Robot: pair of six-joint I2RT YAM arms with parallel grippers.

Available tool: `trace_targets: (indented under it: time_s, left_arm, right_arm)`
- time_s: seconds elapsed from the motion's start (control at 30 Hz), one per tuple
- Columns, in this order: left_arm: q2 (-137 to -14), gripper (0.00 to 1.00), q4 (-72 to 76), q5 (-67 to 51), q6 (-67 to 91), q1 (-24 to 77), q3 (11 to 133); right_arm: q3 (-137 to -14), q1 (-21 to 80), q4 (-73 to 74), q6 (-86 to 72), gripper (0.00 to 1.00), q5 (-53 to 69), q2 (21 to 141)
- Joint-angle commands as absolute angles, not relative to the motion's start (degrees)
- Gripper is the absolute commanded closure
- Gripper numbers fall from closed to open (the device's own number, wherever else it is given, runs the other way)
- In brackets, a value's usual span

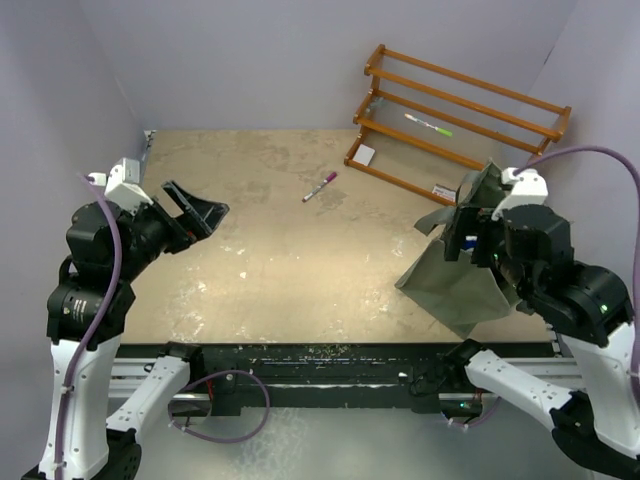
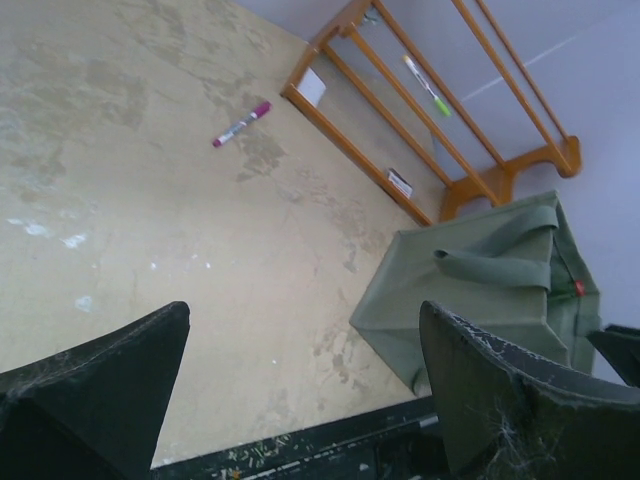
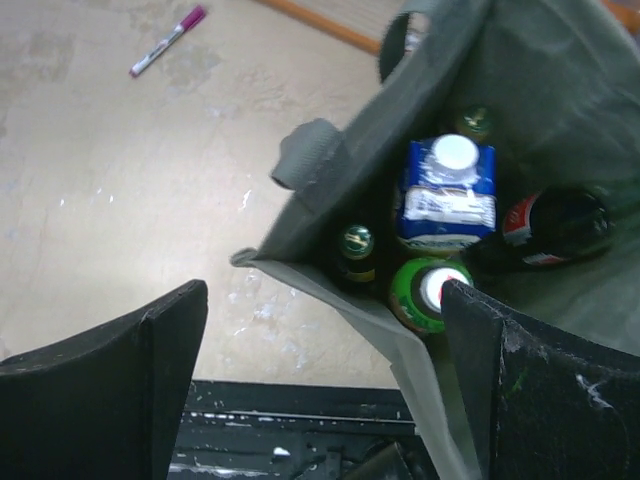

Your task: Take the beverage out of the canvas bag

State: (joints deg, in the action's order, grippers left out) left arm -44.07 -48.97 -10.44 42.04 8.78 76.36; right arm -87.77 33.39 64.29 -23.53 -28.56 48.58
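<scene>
- The canvas bag [image 1: 455, 275] sits at the right of the worktop [image 1: 270, 260], near its front edge and just in front of the wooden rack [image 1: 460, 120]. Its mouth gapes and one strap handle [image 3: 305, 155] flops over the rim.
- The right wrist view shows several drinks packed close together inside. There is a blue-and-white carton [image 3: 447, 195] with a white screw cap, a dark bottle with a green cap [image 3: 355, 250], a green container with a white top [image 3: 428, 292], and a dark bottle with a red label [image 3: 555, 225] leaning on its side.
- The right gripper [image 3: 320, 290] hangs over the bag's mouth, spread wide and holding nothing.
- The left gripper [image 1: 195, 212] is raised well away at the left, also wide apart and empty.
- The carton looks the easiest drink to take: it stands upright, on top, with flat faces. Its walls probably give under pressure, so a moderate pinch across the body below the cap would suit it.
- The bottles look like glass, so they are likely heavier, slick and breakable. The neck under the cap is the natural hold.
- The bag's sides are soft and creased, so they may sag inward or rise with the lift.
- A pink marker [image 1: 320, 186] lies apart, mid-worktop.
</scene>
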Motion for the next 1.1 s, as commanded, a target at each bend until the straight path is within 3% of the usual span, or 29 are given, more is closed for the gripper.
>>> trace_targets:
  time_s: [0.0, 0.37, 0.47, 0.67, 0.87, 1.07]
  left_arm:
    - [-42.5, 0.01, -47.2, -18.5, 46.2, 9.0, 75.4]
    - [-33.7, 0.01, -46.4, -20.5, 49.4, 9.1, 72.3]
    - [-34.2, 0.01, -46.1, -21.3, 49.3, 9.1, 72.0]
    - [-39.8, 0.01, -44.9, -22.4, 47.0, 9.1, 74.0]
    - [-47.4, 0.01, -44.4, -21.4, 45.2, 9.1, 77.8]
    - [-52.2, 0.01, -40.5, -21.3, 47.8, 9.1, 75.5]
  right_arm:
    - [-90.3, 33.2, 64.3, -16.0, 0.00, -19.5, 55.5]
    - [-88.8, 33.2, 63.1, 2.3, 0.00, -16.1, 52.3]
    - [-84.1, 33.8, 63.4, 7.1, 0.01, -21.5, 52.3]
    - [-73.5, 34.8, 60.3, 14.6, 0.07, -21.3, 47.7]
    - [-67.7, 35.0, 57.2, 24.3, 0.19, -19.0, 45.2]
    - [-67.8, 35.0, 53.8, 23.1, 0.53, -11.5, 48.7]
